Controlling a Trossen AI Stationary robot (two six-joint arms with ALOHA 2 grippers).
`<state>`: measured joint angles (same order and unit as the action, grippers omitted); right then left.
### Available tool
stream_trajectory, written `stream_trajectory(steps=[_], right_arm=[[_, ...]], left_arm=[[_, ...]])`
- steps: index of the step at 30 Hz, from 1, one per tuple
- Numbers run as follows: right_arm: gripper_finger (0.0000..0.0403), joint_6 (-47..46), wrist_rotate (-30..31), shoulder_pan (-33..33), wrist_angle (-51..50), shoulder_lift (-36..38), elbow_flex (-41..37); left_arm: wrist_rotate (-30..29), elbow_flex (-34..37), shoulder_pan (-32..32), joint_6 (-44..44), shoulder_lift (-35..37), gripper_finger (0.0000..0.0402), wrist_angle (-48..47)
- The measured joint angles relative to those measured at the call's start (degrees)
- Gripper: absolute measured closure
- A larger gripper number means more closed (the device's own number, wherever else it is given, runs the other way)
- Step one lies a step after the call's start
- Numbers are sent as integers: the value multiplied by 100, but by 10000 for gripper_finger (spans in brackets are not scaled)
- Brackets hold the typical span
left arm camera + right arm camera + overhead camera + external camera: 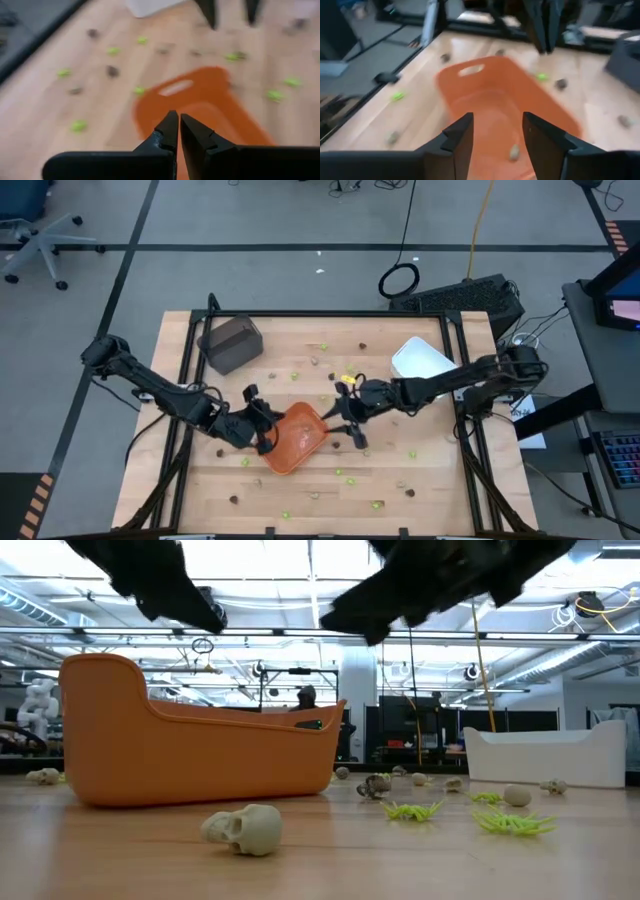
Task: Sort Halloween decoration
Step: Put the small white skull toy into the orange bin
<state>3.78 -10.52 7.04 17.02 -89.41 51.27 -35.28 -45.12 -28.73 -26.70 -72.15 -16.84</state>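
Worktop (pixel 200 480) carries the orange tray (pixel 297 438) at its middle. Left gripper (pixel 262 432), clenched and empty, hovers near the tray's left rim, not touching it. Right gripper (pixel 495 131), fingers spread, hovers over the tray, where one tan piece (pixel 513 151) lies, likely just released. Other decorations (pixel 350 480) lie scattered around.

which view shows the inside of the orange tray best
The right wrist view: it looks down past the open right pincer into the orange tray, where one small tan piece lies. The high view shows the tray small, the low view only its outer wall, the left wrist view a blurred part.
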Motion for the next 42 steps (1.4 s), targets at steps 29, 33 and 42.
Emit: stream_trajectory(steps=[29, 33, 42], right_arm=[[252, -18, 619, 1743, -358, 112, -7], [252, -138, 621, 1855, -357, 112, -7], [252, -413, 637, 1988, -354, 112, -7]], left_arm=[[1564, -390, -2153, -1824, -1490, 379, 213], [1858, -385, -2220, -1865, -1871, 376, 242], [1873, -385, -2221, -2040, -2053, 281, -309]])
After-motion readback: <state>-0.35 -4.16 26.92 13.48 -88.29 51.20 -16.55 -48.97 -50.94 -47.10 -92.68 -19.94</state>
